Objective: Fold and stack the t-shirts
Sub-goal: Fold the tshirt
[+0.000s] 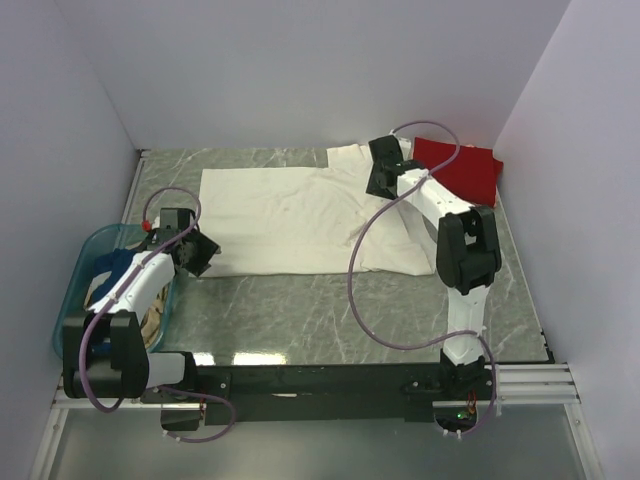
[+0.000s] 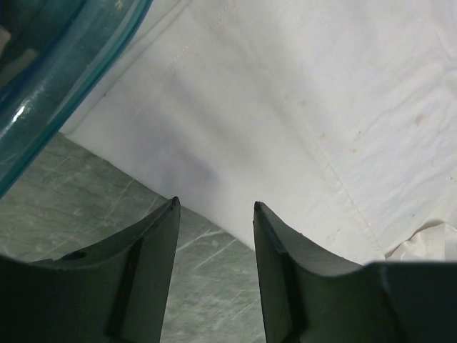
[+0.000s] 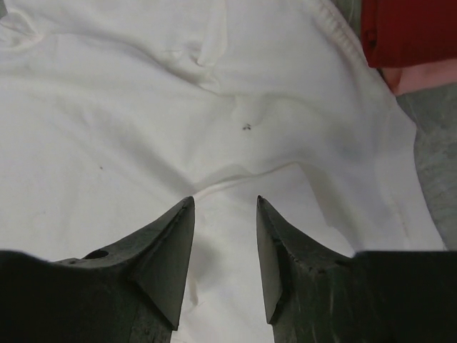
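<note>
Now the cream-white t-shirt [image 1: 290, 215] lies flat, lengthwise left-right, hem leftward.

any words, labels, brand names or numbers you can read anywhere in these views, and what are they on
No readable text in any view.
The cream-white t-shirt is plain; the right wrist view shows a tiny dark mark on it, too small to read as text.
The red t-shirt, teal basket, left gripper and right gripper show no lettering.
</note>
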